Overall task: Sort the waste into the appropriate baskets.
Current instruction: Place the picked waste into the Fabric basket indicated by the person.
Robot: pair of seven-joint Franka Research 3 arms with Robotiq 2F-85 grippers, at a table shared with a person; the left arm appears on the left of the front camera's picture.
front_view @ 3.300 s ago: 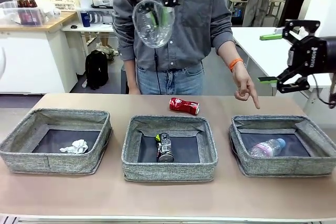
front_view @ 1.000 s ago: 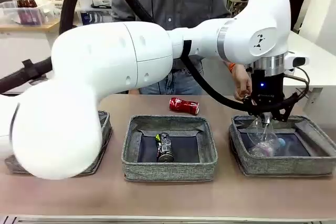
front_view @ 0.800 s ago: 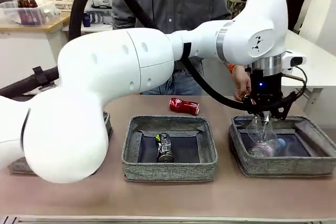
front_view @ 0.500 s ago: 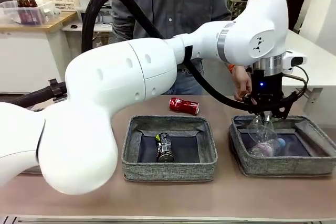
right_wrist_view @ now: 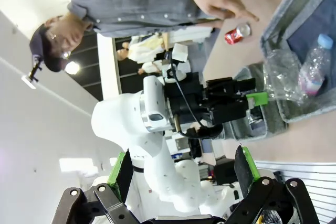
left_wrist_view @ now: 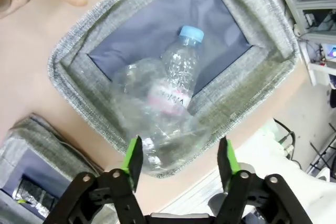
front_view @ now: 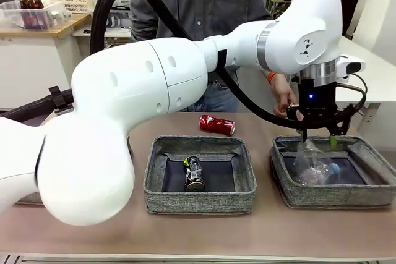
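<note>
Release of the clear plastic cup over the right basket. Along the near edge of the table [front_view: 260, 234] stand the middle basket [front_view: 198, 201], with the dark crushed can [front_view: 194, 174] on its floor, and the right basket [front_view: 322, 197] toward the table's right edge. Inside the right basket the clear plastic cup [front_view: 311, 164] lies tilted toward the near left corner, partly over the clear bottle with blue cap [front_view: 333, 169], which rests on the basket's floor. Directly above the cup hangs the left gripper [front_view: 317, 138], its arm reaching across the table. Its jaws stand apart and the cup looks free of both green pads. The right gripper [right_wrist_view: 184, 174] looks in from beyond that basket, spread wide and empty.

Beyond the middle basket, toward the table's far edge, the red crushed can [front_view: 217, 125] lies on its side on the bare surface. The person's hand [front_view: 284, 100] hangs just past the right basket's far left corner, one finger extended.

To finish the step well, the left gripper should probably rise straight up with its jaws wide. The cup is light and thin-walled, so a brushing pad could drag it over the soft rim. The red can is the likely next item.
</note>
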